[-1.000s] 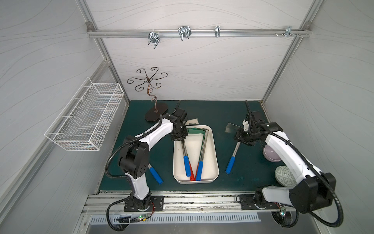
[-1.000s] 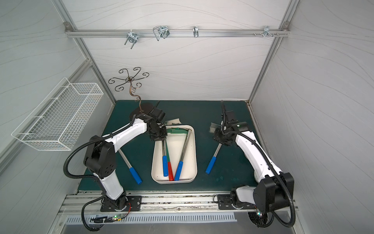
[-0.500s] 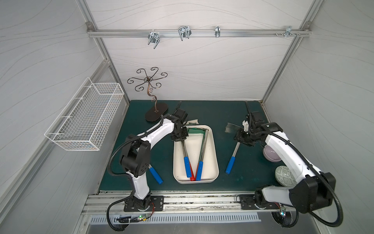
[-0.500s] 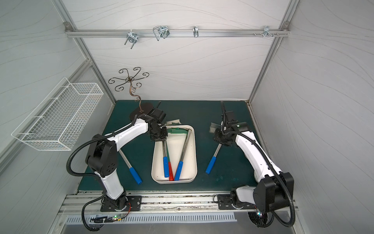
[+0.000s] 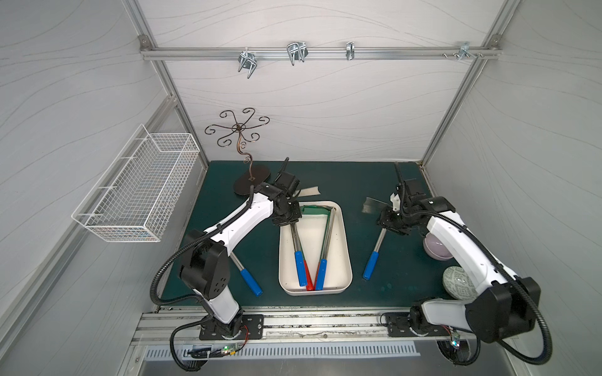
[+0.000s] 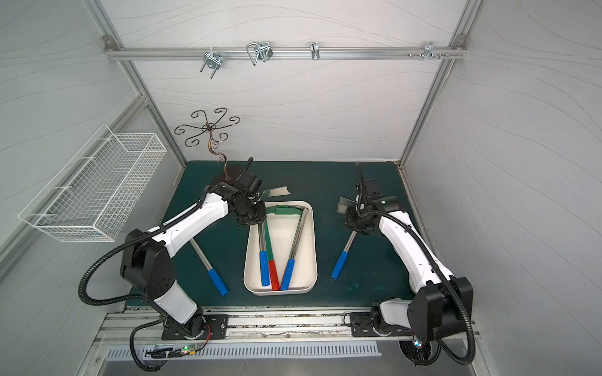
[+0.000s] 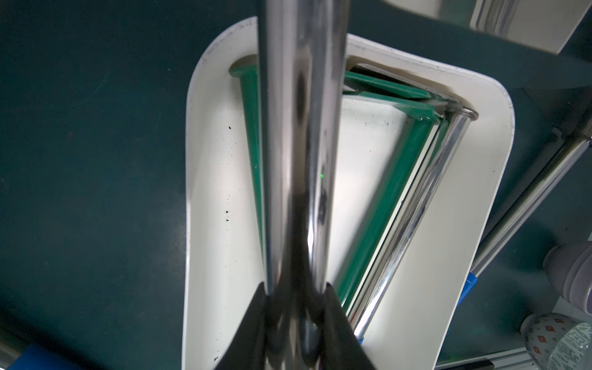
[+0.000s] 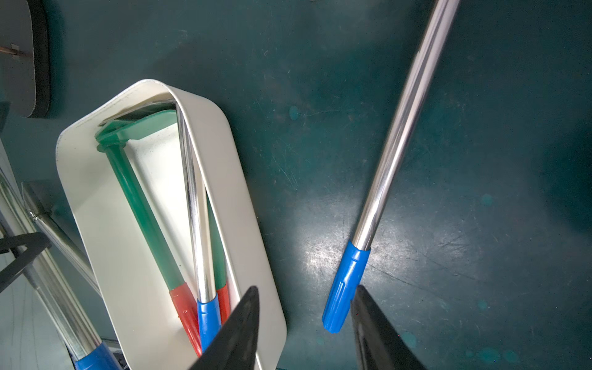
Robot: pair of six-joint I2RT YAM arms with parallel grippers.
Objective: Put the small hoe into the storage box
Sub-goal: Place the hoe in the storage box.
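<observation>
Hardly anything has shifted in the last second: only the left arm's elbow has eased slightly, and the left tool (image 7: pixel 296 294) stays clamped on the chrome shaft of the small hoe (image 5: pixel 294 241). That hoe slants over the storage box (image 5: pixel 339 250), which sits mid-worktop (image 5: pixel 260 247) toward the front edge. Its blue grip is within the box, beside a green hoe (image 5: pixel 308 278) with a red grip and another chrome hoe (image 5: pixel 325 241). Its blade (image 5: pixel 309 192) sticks out past the box's far rim.

The right tool (image 8: pixel 307 290) hovers with its fingers apart and nothing between them, above a second hoe (image 5: pixel 371 265). This one lies flat on the worktop just right of the box, blue grip toward the front edge.
</observation>
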